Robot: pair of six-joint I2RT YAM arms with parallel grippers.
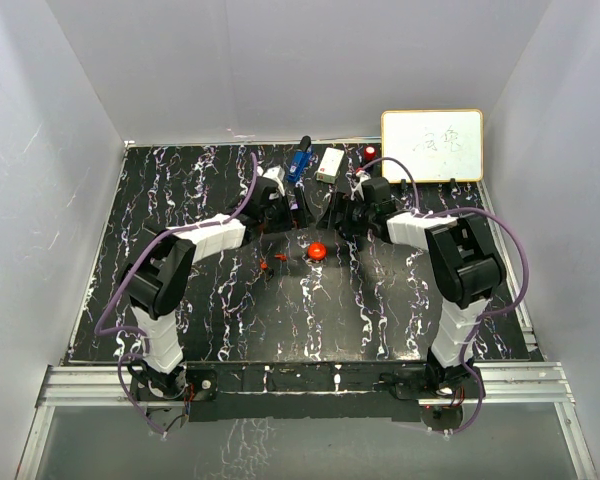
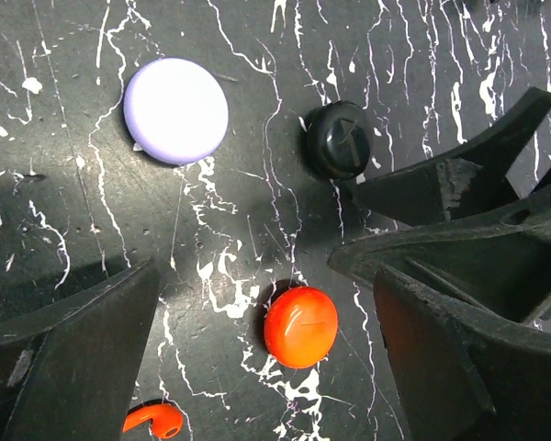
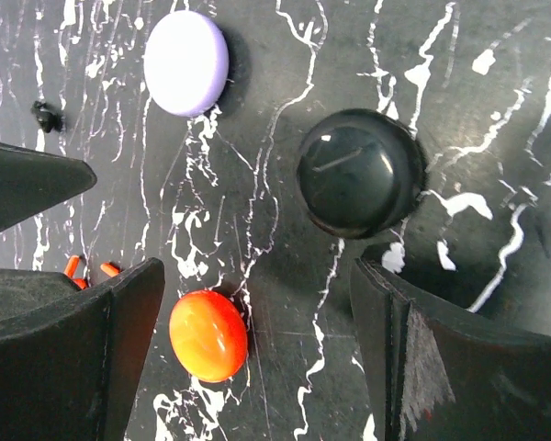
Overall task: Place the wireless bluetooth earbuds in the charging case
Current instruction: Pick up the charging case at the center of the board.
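A round glossy red charging case (image 2: 300, 326) (image 3: 208, 334) (image 1: 318, 250) lies shut on the black marbled table. It sits in front of my left gripper (image 2: 266, 367), which hangs open above the table, touching nothing. My right gripper (image 3: 257, 367) is open too, with the red case by its left finger and a round black case (image 3: 358, 172) (image 2: 338, 140) just beyond its right finger. A lavender case (image 2: 175, 110) (image 3: 185, 62) lies further off. One red earbud (image 2: 153, 421) lies near my left finger, two show in the top view (image 1: 264, 265) (image 1: 280, 258), and a tiny black earbud (image 3: 43, 114) lies apart.
At the back of the table stand a whiteboard (image 1: 432, 145), a white box (image 1: 330, 165), a blue item (image 1: 300, 165) and a small red item (image 1: 368, 153). White walls close in the table on three sides. The two grippers hang close together, tips nearly meeting.
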